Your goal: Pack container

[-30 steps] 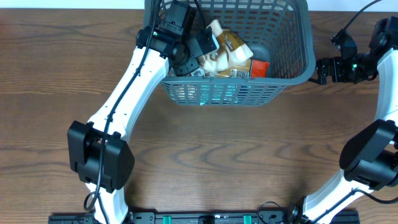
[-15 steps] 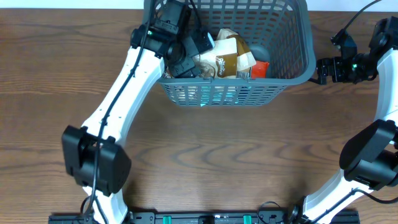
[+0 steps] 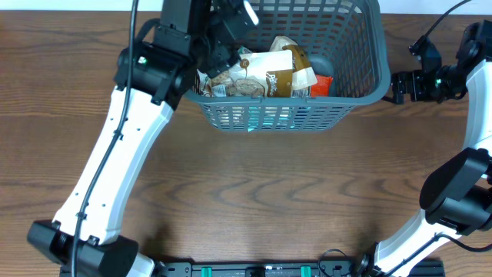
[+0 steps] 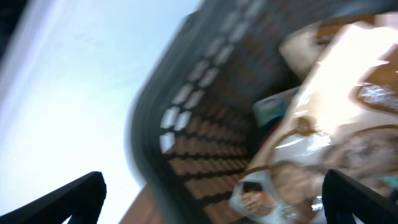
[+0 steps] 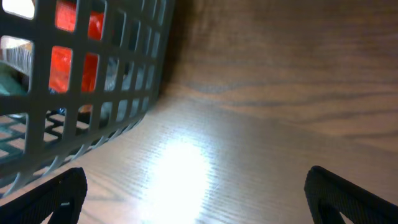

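Note:
The dark grey-blue lattice basket point(image 3: 361, 54) stands at the table's far middle and holds several snack packs, among them a brown and cream pack point(image 3: 277, 69) and a red one point(image 3: 321, 85). My left gripper point(image 3: 231, 19) is open and empty, raised over the basket's left rim. The left wrist view is blurred and shows the basket wall point(image 4: 186, 118) and the packs point(image 4: 336, 124) between the wide-apart fingers point(image 4: 211, 196). My right gripper point(image 3: 393, 86) is open and empty just right of the basket; its wrist view shows the basket wall point(image 5: 93, 93) and the red pack point(image 5: 74, 37) through the slots.
The brown wooden table point(image 3: 269, 192) spreads in front of the basket. A bright glare lies on the wood in the right wrist view point(image 5: 180, 168). The table's far edge runs just behind the basket.
My left arm has lifted and drawn back to the left out of the basket, with its gripper open. The snack packs have settled flatter in the basket. The right arm has not moved.

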Motion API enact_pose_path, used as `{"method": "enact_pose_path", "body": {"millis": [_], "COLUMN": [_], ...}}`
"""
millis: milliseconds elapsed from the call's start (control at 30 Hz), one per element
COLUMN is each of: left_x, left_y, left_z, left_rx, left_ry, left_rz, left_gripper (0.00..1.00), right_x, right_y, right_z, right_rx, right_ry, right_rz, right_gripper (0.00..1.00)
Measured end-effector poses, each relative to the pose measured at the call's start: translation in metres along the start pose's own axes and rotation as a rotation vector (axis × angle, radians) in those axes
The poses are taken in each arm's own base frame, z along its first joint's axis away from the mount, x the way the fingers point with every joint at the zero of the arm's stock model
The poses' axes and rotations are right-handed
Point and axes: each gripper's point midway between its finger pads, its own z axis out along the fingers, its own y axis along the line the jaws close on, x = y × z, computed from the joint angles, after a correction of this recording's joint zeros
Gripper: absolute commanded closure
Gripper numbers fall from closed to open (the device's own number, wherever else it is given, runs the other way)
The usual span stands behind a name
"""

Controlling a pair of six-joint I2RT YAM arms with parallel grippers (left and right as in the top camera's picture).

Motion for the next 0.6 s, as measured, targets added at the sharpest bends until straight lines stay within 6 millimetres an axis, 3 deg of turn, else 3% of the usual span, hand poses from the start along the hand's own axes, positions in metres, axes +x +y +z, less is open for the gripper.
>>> {"method": "enact_pose_path", "body": {"millis": [167,333,467,600], "left_x": [0.038,0.107,0.147,0.187], "left_y": [0.050,0.105,0.111,0.110], "left_z": [-0.029,-0.084,-0.111,-0.120], "left_rx": [-0.159,-0.335,-0.384,-0.394], "left_ry": [0.087,0.195,0.282,0.368], "left_rz": [-0.181,-0.457,-0.595,-0.746], "left_gripper": [0.01,0.01,0.01,0.01], "right_x": [-0.023,-0.067,-0.090,-0.101], "right_y": [-0.008,-0.007,0.005,0.024], "right_z": [-0.007,-0.053,-0.081,-0.083], "right_rx": [0.041,0.134,0.234,0.259], "right_ry": [-0.083,-0.225,-0.279,-0.294], "right_rz": [0.001,-0.037,-0.082,-0.124], "right_gripper": [0.01,0.01,0.01,0.01]}}
